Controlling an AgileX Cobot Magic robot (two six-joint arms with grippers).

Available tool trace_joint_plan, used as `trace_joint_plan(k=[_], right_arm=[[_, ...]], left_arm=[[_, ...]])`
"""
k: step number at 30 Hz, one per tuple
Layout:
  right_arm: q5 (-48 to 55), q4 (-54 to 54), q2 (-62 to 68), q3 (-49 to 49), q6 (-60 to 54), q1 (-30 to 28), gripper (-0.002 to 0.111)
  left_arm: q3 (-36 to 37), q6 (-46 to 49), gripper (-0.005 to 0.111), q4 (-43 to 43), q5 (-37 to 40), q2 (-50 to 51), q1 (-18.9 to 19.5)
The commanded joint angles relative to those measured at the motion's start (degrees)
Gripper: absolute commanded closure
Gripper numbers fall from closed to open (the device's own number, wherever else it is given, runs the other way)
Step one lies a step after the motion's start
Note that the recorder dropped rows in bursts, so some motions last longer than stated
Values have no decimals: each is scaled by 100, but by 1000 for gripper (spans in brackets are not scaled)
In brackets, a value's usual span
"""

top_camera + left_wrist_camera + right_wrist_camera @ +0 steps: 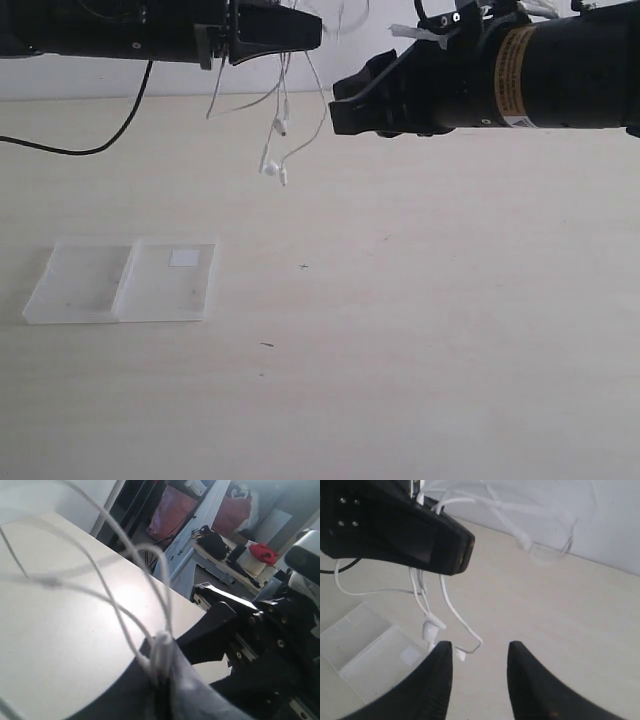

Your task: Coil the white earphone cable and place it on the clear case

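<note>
The white earphone cable (283, 110) hangs in loops from my left gripper (316, 30), which is raised high over the table and shut on a bundle of it (161, 652). Its two earbuds (272, 168) dangle above the table, also seen as earbuds (431, 629) in the right wrist view. The clear case (125, 281) lies open and flat at the left, white label (184, 258) on its right half; the case (367, 655) shows below the left arm. My right gripper (338, 103) hovers open just right of the hanging wire, fingers (440, 667) spread with nothing between them.
A black power cord (110, 135) hangs from my left arm. Beyond the table edge in the left wrist view stand shelves and red bags (172, 510).
</note>
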Motion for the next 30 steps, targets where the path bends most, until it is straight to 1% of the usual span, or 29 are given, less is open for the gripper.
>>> trace_joint_plan(k=[1,5,8,12,15,19,21,24,27,30], right_arm=[[-83,-40,8,48,11,1,63],[-83,-63,8,62,11,1,62],[60,-126,-11,213,11,1,62],[434,-153,-89,421,0,1,62],[695,-153,-130,494,0,1,62],[818,-153,-216,506,0,1,62],[856,-153,-273,506,0,1,62],[867,-153,-332,506,0,1,62],[867,-153,-350,506,0,1,62],[867,-153,-350,506,0,1,62]], left_arm=[[-19,-217,107,-41,30,-77,6],[-19,-473,107,254,-24,-77,59],[-19,-930,107,526,-24,-77,275],[-19,-1265,107,732,15,-77,510],[-5,-1298,107,798,30,-80,622],[135,-1240,107,778,30,-153,677],[275,-1167,107,757,-7,-257,743],[588,-1014,107,724,-275,-535,858],[1054,-820,107,545,-627,-939,1058],[1665,-468,107,220,-882,-1415,1244]])
